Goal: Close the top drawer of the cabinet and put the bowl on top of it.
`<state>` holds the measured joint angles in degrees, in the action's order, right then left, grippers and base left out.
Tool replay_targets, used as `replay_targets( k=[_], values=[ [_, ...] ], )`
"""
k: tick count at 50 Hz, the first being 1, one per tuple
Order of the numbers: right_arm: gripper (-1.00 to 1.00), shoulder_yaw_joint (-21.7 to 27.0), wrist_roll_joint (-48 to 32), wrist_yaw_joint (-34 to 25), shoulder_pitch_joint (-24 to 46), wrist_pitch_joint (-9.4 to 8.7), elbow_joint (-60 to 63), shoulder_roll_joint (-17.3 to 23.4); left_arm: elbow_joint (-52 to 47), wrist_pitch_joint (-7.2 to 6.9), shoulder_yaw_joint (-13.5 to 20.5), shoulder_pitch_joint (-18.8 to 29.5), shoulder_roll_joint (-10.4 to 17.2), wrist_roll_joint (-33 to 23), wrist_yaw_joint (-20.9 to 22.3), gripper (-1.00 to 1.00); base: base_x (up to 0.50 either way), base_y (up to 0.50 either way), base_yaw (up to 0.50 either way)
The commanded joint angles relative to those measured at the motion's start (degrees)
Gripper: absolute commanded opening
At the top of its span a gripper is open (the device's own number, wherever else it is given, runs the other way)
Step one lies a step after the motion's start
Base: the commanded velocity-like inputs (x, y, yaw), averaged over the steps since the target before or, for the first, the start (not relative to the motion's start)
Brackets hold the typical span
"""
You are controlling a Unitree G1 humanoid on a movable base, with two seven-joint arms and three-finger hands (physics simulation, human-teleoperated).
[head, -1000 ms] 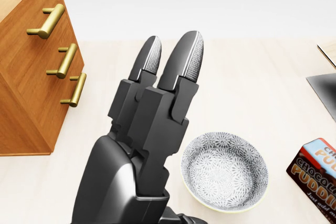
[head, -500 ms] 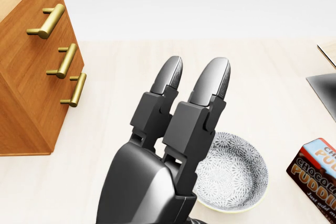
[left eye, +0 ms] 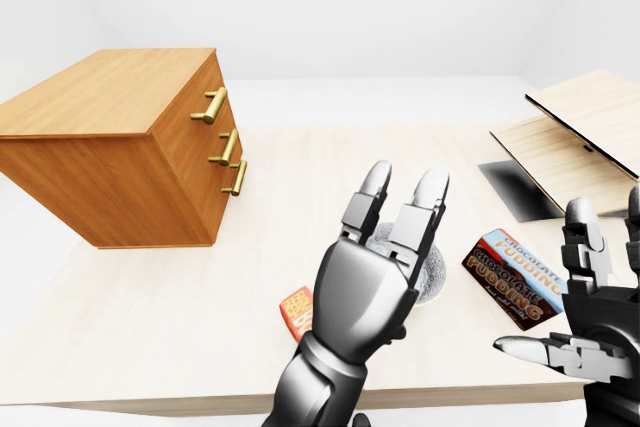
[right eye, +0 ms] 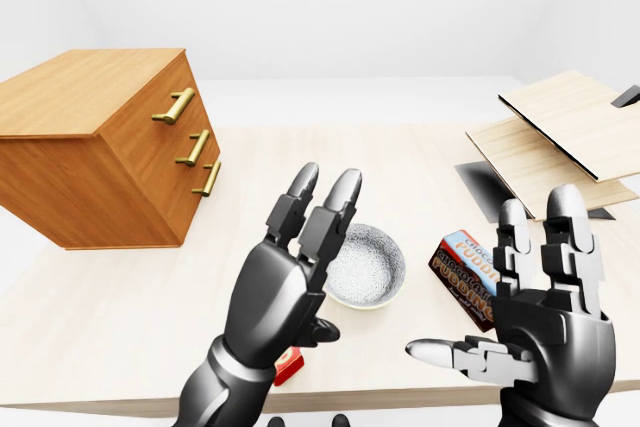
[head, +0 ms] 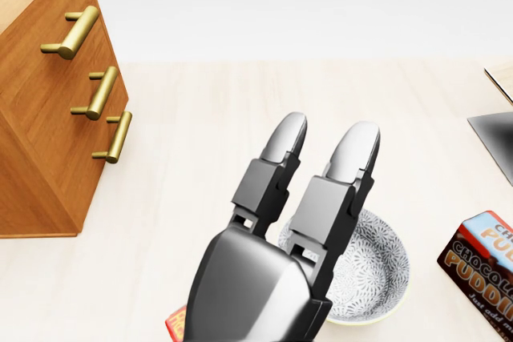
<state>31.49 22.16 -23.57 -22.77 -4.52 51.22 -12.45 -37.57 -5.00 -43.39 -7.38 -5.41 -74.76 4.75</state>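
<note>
Hovering spread and released, the left hand [right eye: 288, 272] grasps nothing, its two long fingers [head: 284, 146] straight and its thumb tucked underneath, high over the left side of the bowl [right eye: 370, 265]. In the head view it blots out that side of the rim. Over at the bottom right of the eye views the right hand [right eye: 545, 322] is released too, fingers upright, thumb jutting toward the view's left, wrist cut off by the bottom edge; the head view misses it entirely. One bowl, grey-patterned, upright on the pale table [right eye: 400, 162], well apart from the cabinet [right eye: 90, 147] at the left. One cabinet, three brass handles [right eye: 193, 147] stacked down its face, the drawer fronts looking flush as far as I can tell. One chocolate pudding box [right eye: 460, 267] lies just right of the bowl, clipped by the edge in the head view. One small red packet [right eye: 289, 365] peeks out behind the left wrist, mostly hidden. Two wooden boards [right eye: 570, 122] overlap at far right, running out of frame.
</note>
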Motion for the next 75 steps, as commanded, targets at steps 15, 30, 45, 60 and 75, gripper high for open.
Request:
replay_targets(
  k=[15, 30, 45, 60, 75],
  values=[
    [1.0, 1.7, 1.7, -0.5, 0.3, -0.48, 0.7, 0.0, 9.1, 0.0, 0.2, 2.6, -3.6, -6.8, -1.4, 1.0, 0.0, 0.0, 0.0],
    [1.0, 3.2, 3.0, -1.0, 0.4, -0.48, 1.5, -0.2, 16.5, 0.0, 1.9, 3.5, -4.3, -6.1, -2.8, 1.0, 0.0, 0.0, 0.0],
    [1.0, 3.1, 2.8, -0.9, 0.7, -0.48, 1.4, 0.0, 21.1, 0.0, 3.3, 4.4, -5.0, -6.3, -3.1, 1.0, 0.0, 0.0, 0.0],
    [1.0, 3.6, 3.4, -1.3, 0.4, -0.48, 1.7, -0.2, 23.6, 0.0, 2.9, 4.3, -5.4, -7.4, -3.3, 1.0, 0.0, 0.0, 0.0],
    [1.0, 3.6, 3.5, -1.5, 0.3, -0.48, 1.6, -0.3, 28.6, 0.0, 3.4, 4.6, -5.5, -8.5, -4.4, 1.0, 0.0, 0.0, 0.0]
  ],
)
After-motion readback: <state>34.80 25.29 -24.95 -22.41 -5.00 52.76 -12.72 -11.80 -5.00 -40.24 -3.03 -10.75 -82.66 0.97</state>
